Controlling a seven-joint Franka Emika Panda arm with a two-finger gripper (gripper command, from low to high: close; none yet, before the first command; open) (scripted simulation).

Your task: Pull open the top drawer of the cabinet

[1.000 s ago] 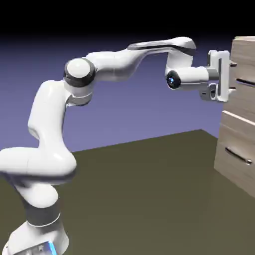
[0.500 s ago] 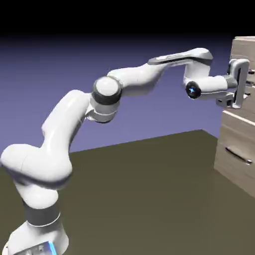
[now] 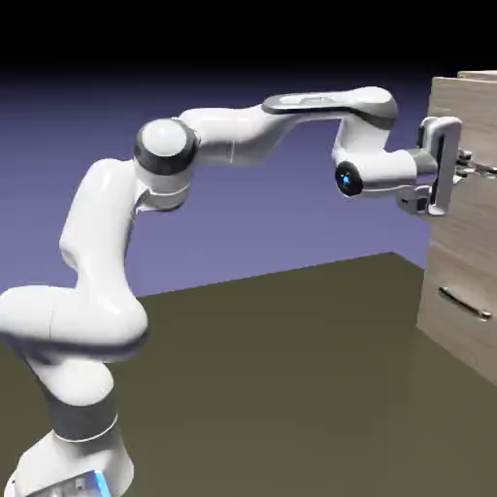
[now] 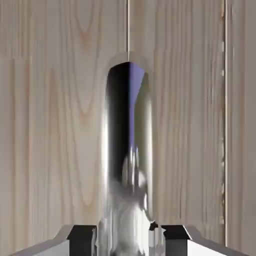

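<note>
At the right edge of the exterior view stands the cabinet, pale wood grain, on the dark counter. Its top drawer sits in the upper right of the frame, its front set forward of the panel below. The white arm reaches level from the lower left, and the end effector is at the drawer's bar handle. In the hand view the shiny handle runs up the middle between the two fingertips, which sit narrow and close against it, apparently gripping, though contact is hard to confirm. A lower drawer handle shows beneath.
</note>
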